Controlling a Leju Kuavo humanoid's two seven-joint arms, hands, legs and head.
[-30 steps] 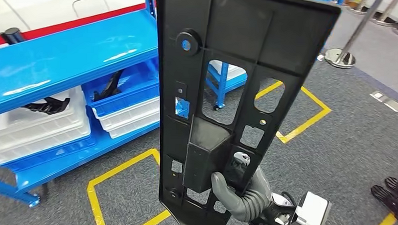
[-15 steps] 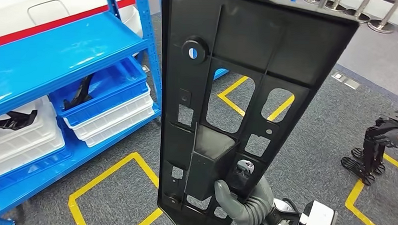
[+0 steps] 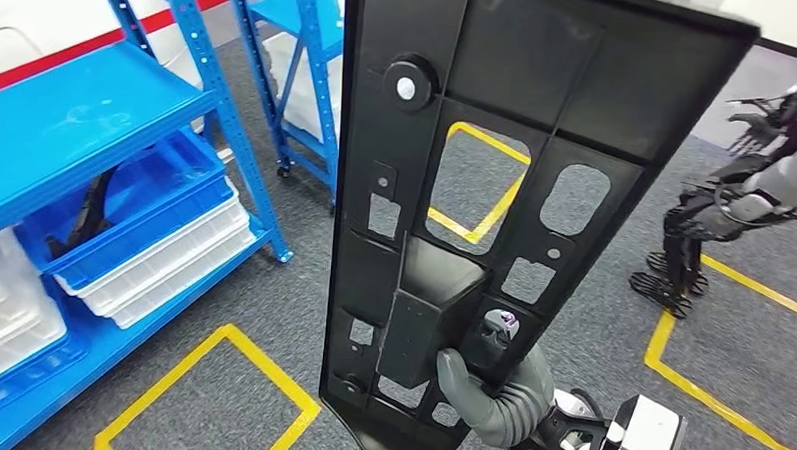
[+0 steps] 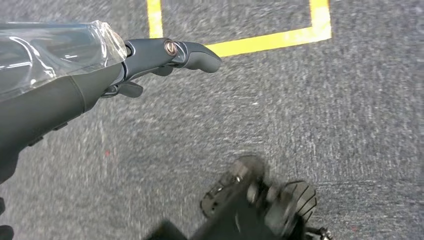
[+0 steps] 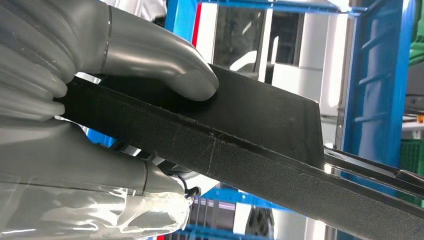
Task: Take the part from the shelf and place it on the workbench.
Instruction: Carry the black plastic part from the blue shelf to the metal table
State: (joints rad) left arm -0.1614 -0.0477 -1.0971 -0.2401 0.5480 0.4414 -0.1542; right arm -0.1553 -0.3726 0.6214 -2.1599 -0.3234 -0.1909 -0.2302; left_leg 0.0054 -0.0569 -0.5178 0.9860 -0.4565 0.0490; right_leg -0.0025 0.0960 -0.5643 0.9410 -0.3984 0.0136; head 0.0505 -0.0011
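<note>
One black part [image 3: 496,188] upright in right hand [image 3: 494,393], view swung rightward

Grey carpet floor [image 3: 621,323] marked with yellow tape lines [image 3: 225,364]; a second dark legged robot [image 3: 720,211] stands at right of frame.

Camera swung right; shelf [image 3: 98,124] slid leftward, second robot [image 3: 746,187] entered view.

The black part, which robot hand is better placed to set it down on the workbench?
The right. The right robot hand already grips the black part near its lower end, holding it upright. The left robot hand hangs over the grey floor, holding nothing. No workbench is visible yet.
</note>
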